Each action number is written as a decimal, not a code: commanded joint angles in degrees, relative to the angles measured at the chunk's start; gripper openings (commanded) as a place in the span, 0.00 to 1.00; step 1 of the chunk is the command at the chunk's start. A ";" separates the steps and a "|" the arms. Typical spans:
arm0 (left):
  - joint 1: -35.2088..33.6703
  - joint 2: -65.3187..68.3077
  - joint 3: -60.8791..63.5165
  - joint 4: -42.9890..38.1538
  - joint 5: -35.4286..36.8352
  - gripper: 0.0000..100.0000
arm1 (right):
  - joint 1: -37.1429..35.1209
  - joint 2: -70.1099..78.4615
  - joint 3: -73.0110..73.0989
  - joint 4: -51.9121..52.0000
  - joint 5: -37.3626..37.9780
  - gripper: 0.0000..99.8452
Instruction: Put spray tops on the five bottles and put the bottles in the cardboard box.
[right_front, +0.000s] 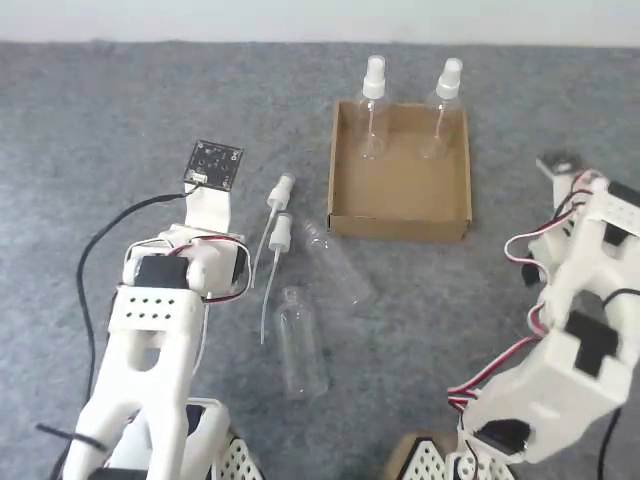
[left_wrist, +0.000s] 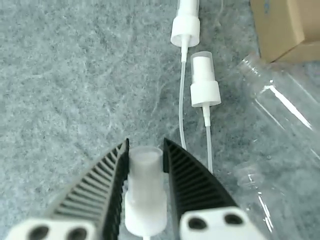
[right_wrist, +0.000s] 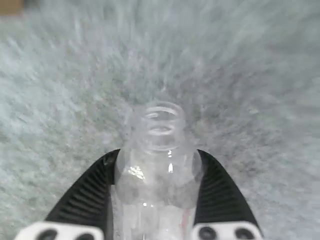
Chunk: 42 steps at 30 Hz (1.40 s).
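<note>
left wrist view has the left gripper clenched on a spray top, its white cap pinched between the two ribbed black fingers over the grey carpet. just beyond it, two loose spray tops lie on the carpet, one a little farther than the other, with their thin tubes trailing toward the near side. to their right, two bare bottles lie on their sides, clear and uncapped. right wrist view shows the right gripper grasping a clear bottle by its shoulder, with its threaded neck open and pointing away from the camera. in the high view the cardboard box sits at the far middle of the carpet, and two capped bottles stand upright side by side along its far wall. the loose tops and lying bottles are just left of the box and nearer than it, between the left arm and the right arm.
</note>
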<state>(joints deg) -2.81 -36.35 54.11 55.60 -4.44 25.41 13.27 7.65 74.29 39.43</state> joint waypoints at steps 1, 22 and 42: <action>-0.44 -2.46 -6.46 1.67 2.11 0.01 | -6.55 -16.92 -2.11 1.27 -7.03 0.01; -7.47 -8.35 -41.19 13.45 14.07 0.01 | -67.82 -55.16 36.04 -34.51 -32.35 0.01; 0.53 -19.69 -31.60 -4.40 26.90 0.01 | -77.23 -64.48 57.23 -56.40 -28.04 0.01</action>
<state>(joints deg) -3.96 -55.16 22.37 53.58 20.70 -51.16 -45.45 64.70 19.43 10.77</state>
